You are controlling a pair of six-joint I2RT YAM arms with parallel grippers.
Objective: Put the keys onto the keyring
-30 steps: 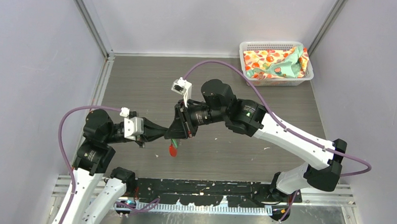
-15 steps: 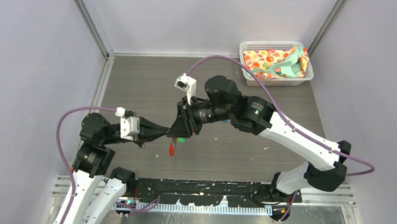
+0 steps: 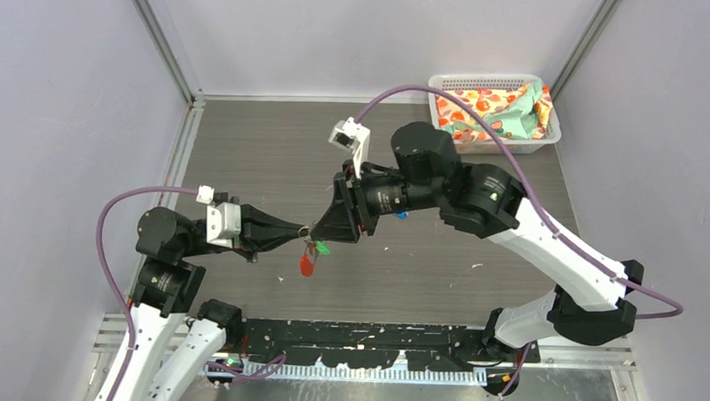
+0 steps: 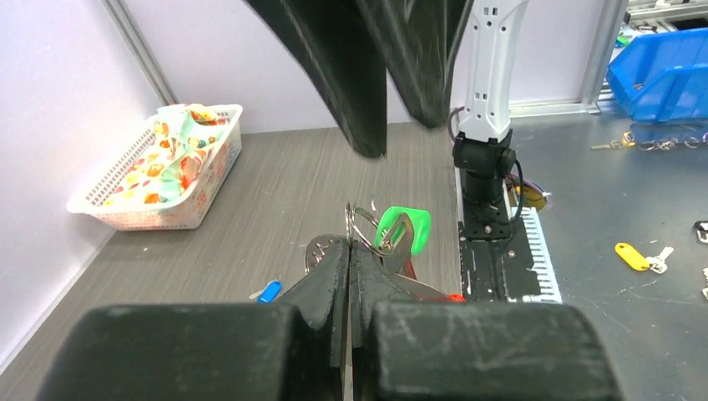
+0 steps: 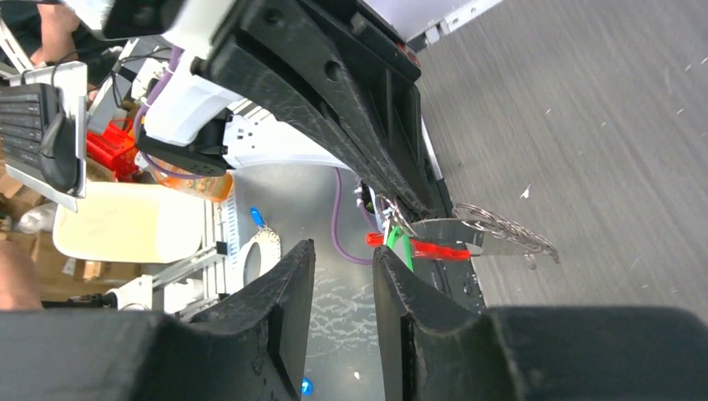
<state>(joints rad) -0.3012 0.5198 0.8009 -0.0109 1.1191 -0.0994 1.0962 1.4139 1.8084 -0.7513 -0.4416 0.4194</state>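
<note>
Left pincer (image 4: 349,252) tight on keyring (image 4: 366,224)

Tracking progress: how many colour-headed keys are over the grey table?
2. The green key hangs at the keyring pinched in the left gripper; the blue key lies on the table near the right arm.

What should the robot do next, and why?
Probably the right fingers should move to the blue key lying on the table and pick it up. They are open and empty, the green key already seems to hang on the keyring, and the left fingers pinch that keyring.
</note>
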